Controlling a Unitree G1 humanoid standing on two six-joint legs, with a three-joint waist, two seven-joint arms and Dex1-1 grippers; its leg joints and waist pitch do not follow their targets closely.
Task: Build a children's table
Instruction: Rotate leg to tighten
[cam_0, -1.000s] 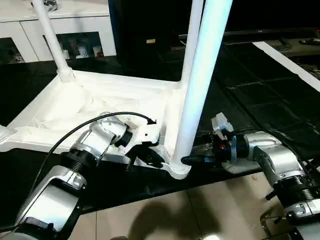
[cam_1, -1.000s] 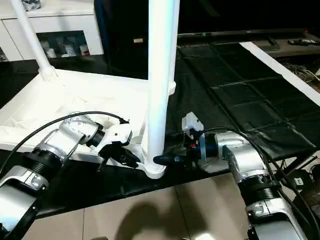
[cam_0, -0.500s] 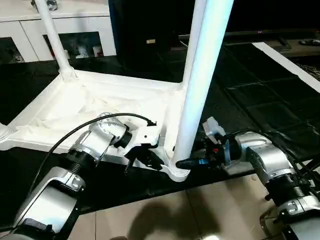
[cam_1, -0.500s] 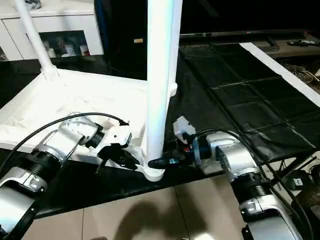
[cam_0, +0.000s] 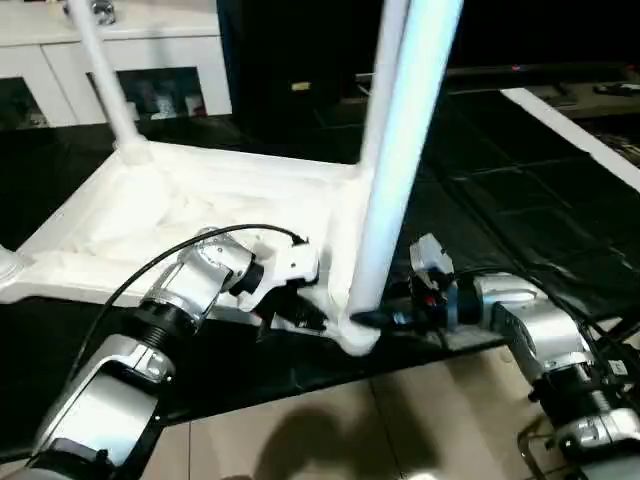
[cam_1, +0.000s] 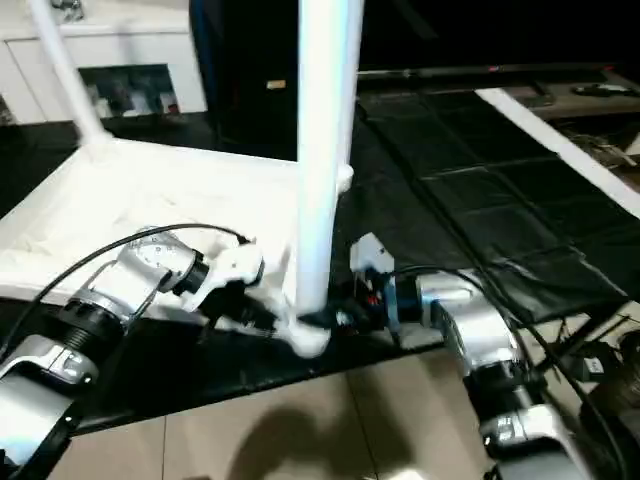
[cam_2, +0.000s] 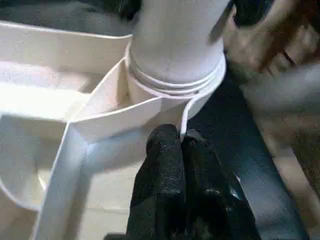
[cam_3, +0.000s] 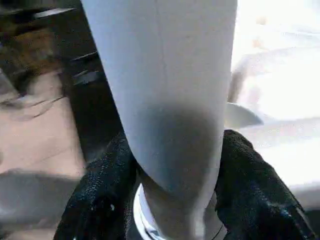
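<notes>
1. The cabinet (cam_0: 110, 55) stands at 11 o'clock in the head views, white, with glass doors.
2. The tabletop (cam_0: 150, 215) lies upside down on a black mat (cam_0: 500, 210), ribbed side up, from 9 o'clock to the centre of the head views.
3. A far leg (cam_0: 105, 75) stands upright in the tabletop's far left corner socket, at 11 o'clock.
4. The left arm (cam_0: 130, 350) enters from 7 o'clock, with a black cable looped over its wrist.
5. The left gripper (cam_2: 182, 142) is clenched, fingers (cam_2: 162, 165) closed with the tabletop's thin rim pinched between their tips. Its tip touches the tabletop's near rim, just beside the near right corner socket (cam_2: 175, 82).
6. The near leg (cam_0: 400, 150) stands in that socket, tilted slightly, its top leaving the frame at 12 o'clock. A second leg (cam_0: 380, 70) rises close behind it from the far right corner.
7. The right gripper (cam_3: 172, 195) is grasping the near leg at its base: one finger (cam_3: 100, 195) lies on each side of the tube, both in contact, just above the socket collar.
8. The right arm (cam_0: 530, 330) reaches in from 4 o'clock, roughly level.
9. A white strip (cam_0: 570, 125) crosses the mat at 2 o'clock. Tiled floor (cam_0: 330, 430) shows at 6 o'clock.
</notes>
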